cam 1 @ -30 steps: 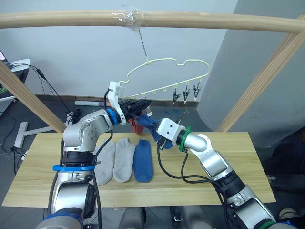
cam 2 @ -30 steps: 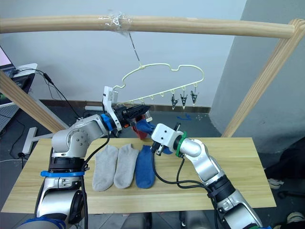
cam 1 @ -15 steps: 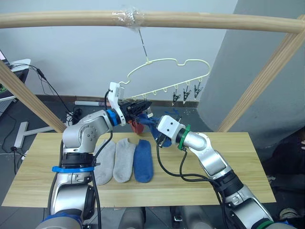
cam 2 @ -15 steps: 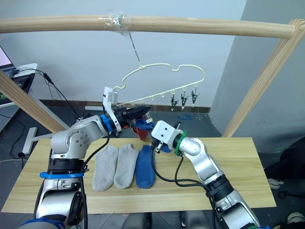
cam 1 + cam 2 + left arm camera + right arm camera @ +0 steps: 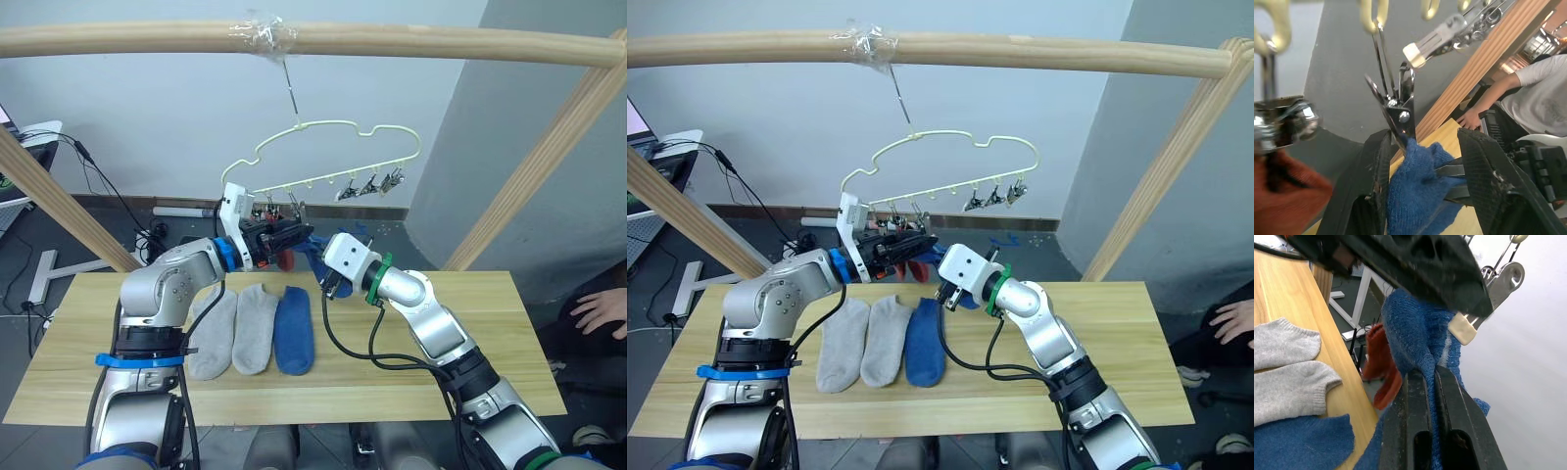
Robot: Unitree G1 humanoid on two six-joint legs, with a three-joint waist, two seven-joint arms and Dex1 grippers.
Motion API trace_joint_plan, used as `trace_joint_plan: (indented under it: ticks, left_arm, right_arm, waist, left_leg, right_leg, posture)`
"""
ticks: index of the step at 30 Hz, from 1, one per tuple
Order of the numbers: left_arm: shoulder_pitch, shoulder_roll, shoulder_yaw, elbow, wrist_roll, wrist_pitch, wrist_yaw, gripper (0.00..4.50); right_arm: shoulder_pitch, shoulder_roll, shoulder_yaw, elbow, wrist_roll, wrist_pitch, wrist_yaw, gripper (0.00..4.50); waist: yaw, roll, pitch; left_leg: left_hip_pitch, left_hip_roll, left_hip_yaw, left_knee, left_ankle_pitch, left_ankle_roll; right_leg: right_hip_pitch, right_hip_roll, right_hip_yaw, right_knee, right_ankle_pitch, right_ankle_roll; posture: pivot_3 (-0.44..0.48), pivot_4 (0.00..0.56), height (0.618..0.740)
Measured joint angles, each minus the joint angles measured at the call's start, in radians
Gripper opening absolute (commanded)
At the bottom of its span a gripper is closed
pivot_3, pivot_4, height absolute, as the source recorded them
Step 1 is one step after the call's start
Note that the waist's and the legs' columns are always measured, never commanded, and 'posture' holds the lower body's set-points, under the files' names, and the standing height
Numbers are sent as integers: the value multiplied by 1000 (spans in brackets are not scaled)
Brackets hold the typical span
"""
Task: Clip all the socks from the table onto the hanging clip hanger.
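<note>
Above the wood table [image 5: 421, 382], right tool [image 5: 1430, 377] clamps a knitted blue sock [image 5: 1415, 333]; left tool [image 5: 1425, 161] apart.

Both arms reach forward and inward, meeting above the far side of the table. The left gripper [image 5: 294, 236] points toward the right one, its two black fingers [image 5: 1371, 181] spread apart. The right gripper [image 5: 1426, 382] has its fingers pinched together on blue fabric, its wrist angled upward.

Two grey socks [image 5: 233, 328] and one blue sock [image 5: 293, 330] lying flat, one raised blue sock [image 5: 1418, 340], six clips [image 5: 367, 186]
</note>
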Motion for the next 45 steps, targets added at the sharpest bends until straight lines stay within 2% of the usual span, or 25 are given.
trace_joint_plan:
  ticks: [3, 7, 11, 14, 17, 20, 24, 30, 35, 45]
  left_arm:
    - [19, 46, -1, -27, -2, 3, -27, 2278]
    - [35, 70, -17, -29, 26, -30, -45, 2278]
    - [57, 78, -65, -48, 120, -175, -46, 2278]
    - [96, 87, -81, -62, 197, -317, -61, 2278]
    - [138, 96, -101, -81, 225, -389, -94, 2278]
    - [201, 96, -109, -136, 233, -438, -110, 2278]
    - [228, 77, -113, -151, 234, -470, -107, 2278]
    - [212, 68, -110, -149, 233, -519, -109, 2278]
    - [186, 67, -110, -147, 231, -521, -107, 2278]
    - [152, 62, -110, -139, 230, -508, -90, 2278]
  right_arm:
    - [0, -3, -1, 1, 0, 1, 0, 733]
    - [-4, -27, 5, 7, -18, 1, -1, 2102]
    - [19, -79, 8, -31, -31, 6, 19, 2102]
    - [68, -129, -37, -106, -8, 50, 37, 2102]
    - [82, -145, -81, -170, 12, 100, 43, 2102]
    - [87, -110, -121, -264, 60, 175, 35, 2102]
    - [50, -2, -149, -314, 75, 320, -60, 2102]
    - [-27, 106, -164, -290, 80, 470, -166, 2102]
    - [-99, 176, -241, -214, 115, 530, -254, 2102]
    - [-142, 162, -255, -166, 137, 555, -279, 2102]
  waist:
    - [-1, 0, 0]
    - [2, 0, 0]
    - [8, 1, 0]
    - [10, 1, 0]
    - [9, 1, 0]
    - [5, 1, 1]
    - [8, 1, 1]
    - [8, 1, 1]
    - [8, 1, 1]
    - [8, 1, 1]
  left_leg:
    - [0, 0, 0, 0, 0, 0]
    - [0, 0, 0, 0, 0, 0]
    - [-1, 0, 0, 0, 0, 0]
    - [-2, 0, 0, 0, 0, 0]
    - [-2, 0, 0, 0, 0, 0]
    - [-2, 1, 0, -1, 0, 0]
    - [-2, 1, 0, 0, 0, 0]
    - [-2, 1, 0, 0, 0, 0]
    - [-6, 1, 0, 0, 0, 1]
    - [-15, 1, 0, 0, 0, 1]
  right_leg:
    - [0, 0, 0, 0, 0, 0]
    - [0, 0, 0, 0, 0, 0]
    - [0, 0, 0, -1, 0, 0]
    - [-1, -1, 0, -1, 0, 0]
    - [-1, -1, 0, -1, 0, 0]
    - [-2, 0, 0, 0, 0, 0]
    - [-1, 1, -1, 0, 0, 0]
    - [-1, 1, 0, 0, 0, 0]
    - [-5, 1, -1, -1, 0, 0]
    - [-14, 1, -1, 1, 3, -6]
  posture:
    - [-45, 207, 701]
    - [-40, 209, 701]
    - [-31, 210, 701]
    - [-31, 210, 701]
    - [-34, 211, 701]
    - [-34, 211, 701]
    - [-36, 214, 701]
    - [-33, 211, 701]
    - [-26, 209, 701]
    - [-18, 202, 701]
